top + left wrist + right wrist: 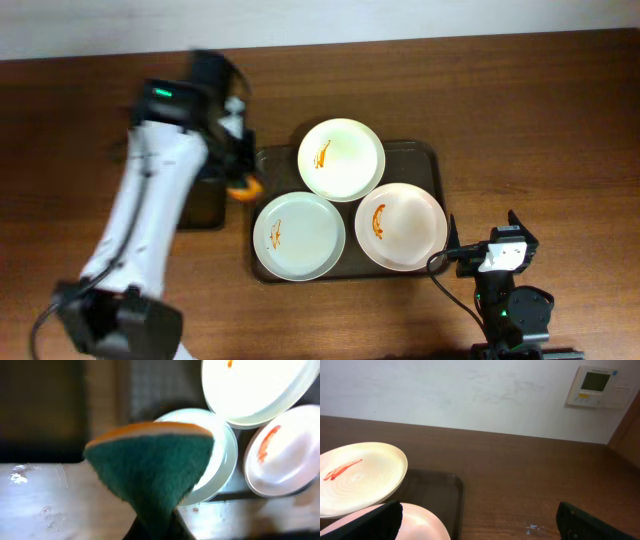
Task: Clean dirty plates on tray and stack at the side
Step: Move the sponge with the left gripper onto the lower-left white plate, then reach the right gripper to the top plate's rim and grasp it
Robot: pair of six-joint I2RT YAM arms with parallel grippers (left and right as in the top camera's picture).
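The tray [428, 153] lies near the middle of the bench [520, 110], dark brown with rounded corners and a raised rim. All three plates are on it, crowded in a triangle. The plate nearest the far edge [341, 159] is creamy white, and its rim overlaps the other two. The left plate [299, 236] is pale white and the right plate [401, 226] is pinkish cream. Each has a short orange-red smear left of its centre.

The left end effector [238, 170] hangs over the tray's left rim, clamped on a sponge [155, 470]. The sponge has a green scouring face and an orange back, and its bottom edge is squeezed narrow in the grip. A smaller black tray [205, 205] lies partly under that arm.

The right end effector [484, 235] is by the bench's near edge, just off the tray's right corner. Its fingers [590, 522] are spread wide and hold nothing.
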